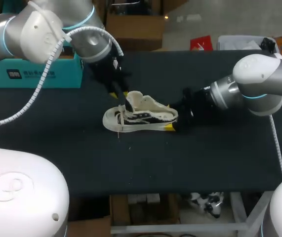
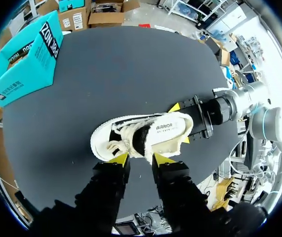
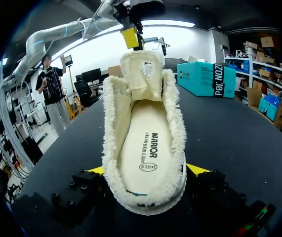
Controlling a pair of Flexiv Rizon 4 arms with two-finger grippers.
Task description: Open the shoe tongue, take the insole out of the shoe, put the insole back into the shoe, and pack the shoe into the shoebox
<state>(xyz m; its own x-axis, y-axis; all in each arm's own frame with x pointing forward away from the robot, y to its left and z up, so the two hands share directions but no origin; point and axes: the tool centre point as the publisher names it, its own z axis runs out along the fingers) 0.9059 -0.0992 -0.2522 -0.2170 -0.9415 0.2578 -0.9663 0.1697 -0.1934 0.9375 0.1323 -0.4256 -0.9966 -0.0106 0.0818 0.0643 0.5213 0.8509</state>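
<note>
One low-top sneaker (image 1: 141, 117), cream canvas with black side stripes and frayed edges, sat near the middle of the black bench (image 1: 131, 163), its sole on the surface and its toe toward the left arm's side. Its insole (image 3: 145, 148) lay flat inside the shoe, cream in colour, with a line of dark lettering running along it and a small oval stamp below, nearer the heel. A small printed label showed on the inner face of the shoe tongue (image 3: 143, 74), which stood upright above the opening. The laces (image 2: 113, 145) hung loose at the front of the sneaker.

The left arm (image 1: 37, 29) came in over the far side of the bench, and its jaws were closing on the top edge of the tongue, with a yellow fingertip (image 2: 120, 158) on each side of it. The right arm (image 1: 259, 79) lay low along the bench, and its jaws stood wide open around the sneaker's heel, with the yellow fingertips (image 3: 196, 169) low down near the sole.

A teal shoebox (image 1: 32, 74) rested at the far left of the bench, well apart from the sneaker. It carried white print on its long side and large lettering on a dark strip at one end. Whatever lay inside the box could not be seen.
</note>
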